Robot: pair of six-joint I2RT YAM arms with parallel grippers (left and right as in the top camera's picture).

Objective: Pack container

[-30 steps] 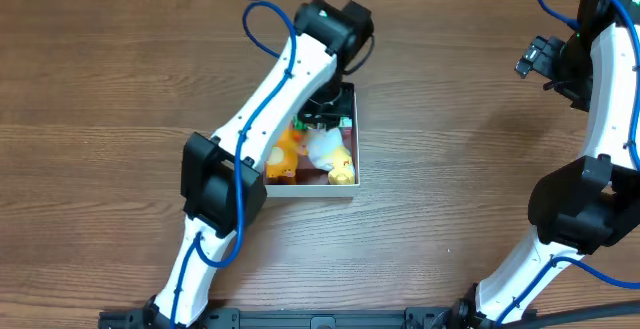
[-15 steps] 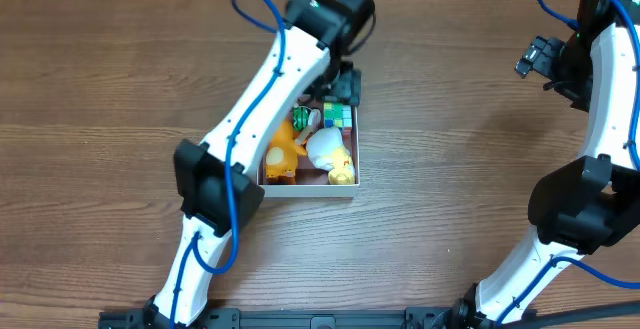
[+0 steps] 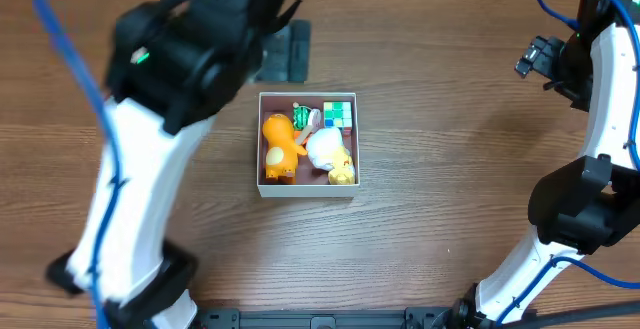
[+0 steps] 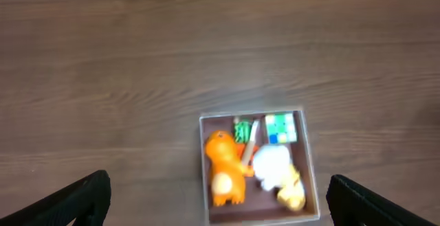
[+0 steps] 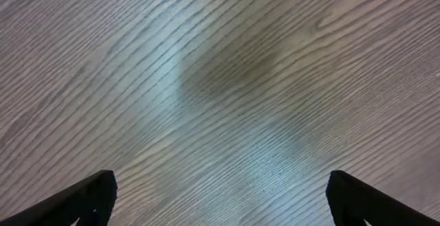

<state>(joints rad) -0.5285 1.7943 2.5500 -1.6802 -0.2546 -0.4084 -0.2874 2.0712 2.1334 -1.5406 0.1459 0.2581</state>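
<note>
The container (image 3: 260,149), a shallow white square box, sits mid-table. It holds an orange figure (image 3: 277,149), a white and yellow plush toy (image 3: 330,152), a green-and-white cube (image 3: 340,112) and a small green piece (image 3: 300,117). My left gripper (image 3: 283,54) hangs high above the table, back-left of the box, open and empty. In the left wrist view the container (image 4: 204,174) lies far below, between the spread fingers of the left gripper (image 4: 218,197), the orange figure (image 4: 223,164) inside. My right gripper (image 3: 535,57) is open at the far right, with bare wood under it (image 5: 221,198).
The raised left arm (image 3: 150,119) fills the left of the overhead view, large and blurred, hiding the table beneath it. The right arm (image 3: 600,119) stands along the right edge. Bare wooden tabletop (image 3: 450,149) lies between the box and the right arm.
The left gripper opened inside the box's back edge, leaving a thin whitish item there, then rose high and drew back to the upper left. The right arm stayed still.
</note>
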